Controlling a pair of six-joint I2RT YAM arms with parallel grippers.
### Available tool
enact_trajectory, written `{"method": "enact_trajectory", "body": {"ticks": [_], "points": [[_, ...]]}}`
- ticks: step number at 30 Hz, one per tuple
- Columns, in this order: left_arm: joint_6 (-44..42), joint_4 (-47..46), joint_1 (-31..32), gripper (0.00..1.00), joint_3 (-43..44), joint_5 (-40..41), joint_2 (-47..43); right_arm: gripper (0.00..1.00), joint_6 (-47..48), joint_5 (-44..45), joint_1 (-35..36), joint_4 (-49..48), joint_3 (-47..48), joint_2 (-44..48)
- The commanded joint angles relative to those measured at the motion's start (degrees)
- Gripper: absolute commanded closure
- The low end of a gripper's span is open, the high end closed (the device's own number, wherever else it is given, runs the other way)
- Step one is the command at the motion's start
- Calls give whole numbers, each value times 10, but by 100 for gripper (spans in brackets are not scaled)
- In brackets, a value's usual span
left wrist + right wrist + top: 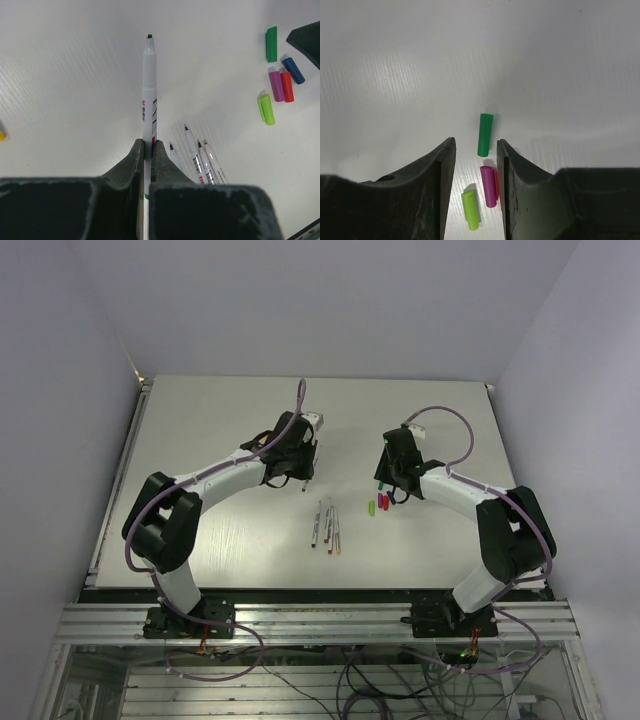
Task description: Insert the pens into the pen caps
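The pen looks light, stiff and slick. The left claw pinches it toward its back end, dark tip pointing out, over the middle of the tabletop. The dark green cap lies flat right of centre, tiny and likely to skid, so I'd grip it across its sides. The right claw hangs above it, jaws parted, apparently holding nothing. Four more pens lie nearer the near edge.

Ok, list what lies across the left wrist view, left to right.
At the left edge a yellow cap → held pen, clamped in the left gripper → four loose pens → purple cap → red cap → blue cap. The light green cap and dark green cap overlap the purple one sideways, so omitted.
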State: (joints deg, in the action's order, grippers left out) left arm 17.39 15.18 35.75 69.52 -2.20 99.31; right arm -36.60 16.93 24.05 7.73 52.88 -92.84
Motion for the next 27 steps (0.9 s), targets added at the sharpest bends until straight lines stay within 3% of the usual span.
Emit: {"method": "enact_trajectory", "body": {"ticks": [1, 27], "points": [[11, -32, -8, 93, -9, -34, -21, 61, -8, 2, -3, 14, 18, -9], [-2, -25, -18, 93, 8, -72, 1, 64, -8, 14, -2, 17, 65, -109]]}}
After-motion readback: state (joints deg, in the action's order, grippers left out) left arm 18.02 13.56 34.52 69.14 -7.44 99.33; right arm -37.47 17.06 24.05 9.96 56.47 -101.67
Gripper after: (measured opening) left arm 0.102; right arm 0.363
